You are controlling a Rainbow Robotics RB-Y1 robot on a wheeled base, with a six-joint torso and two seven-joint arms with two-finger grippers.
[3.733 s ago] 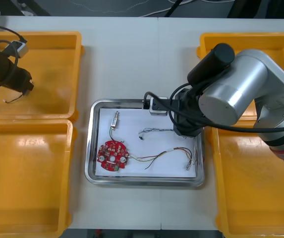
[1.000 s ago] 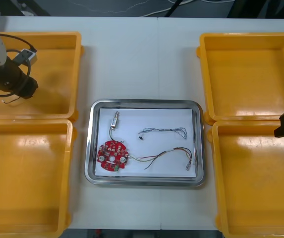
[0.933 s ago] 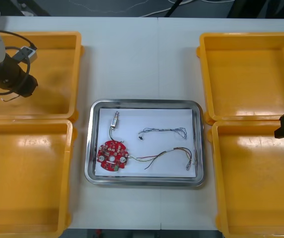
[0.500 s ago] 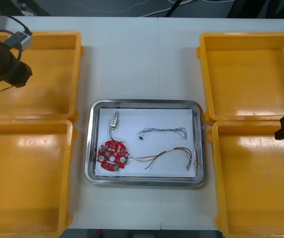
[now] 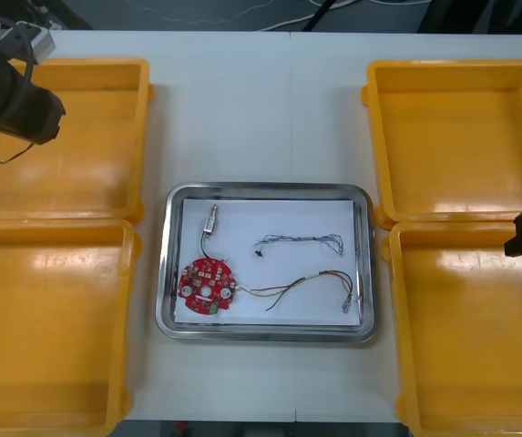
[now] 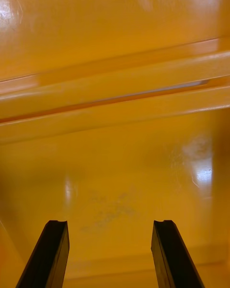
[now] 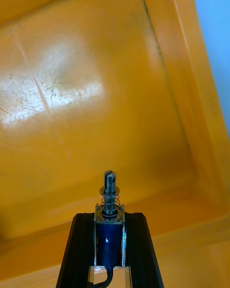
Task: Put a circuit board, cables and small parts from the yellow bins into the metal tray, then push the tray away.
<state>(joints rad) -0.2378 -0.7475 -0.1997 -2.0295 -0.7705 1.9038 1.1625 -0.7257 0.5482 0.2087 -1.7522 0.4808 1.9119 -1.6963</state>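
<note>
Now left gripper [image 7: 109,216] pinches small metal part [image 7: 109,187] above far-left yellow bin [image 5: 106,73]. Right gripper [image 6: 109,223] spread, above near-right yellow bin [image 5: 479,346].

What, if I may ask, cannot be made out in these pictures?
- Front view: the left arm's wrist covers the left gripper and the small metal part it clamps.
- Front view: the right edge cuts off the right gripper.
- Left wrist view: the fingers hide the part's lower end.

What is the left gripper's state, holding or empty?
The left gripper is shut on a small metal part: its fingers clamp the blue body, spring and pin protruding, over a yellow bin.
</note>
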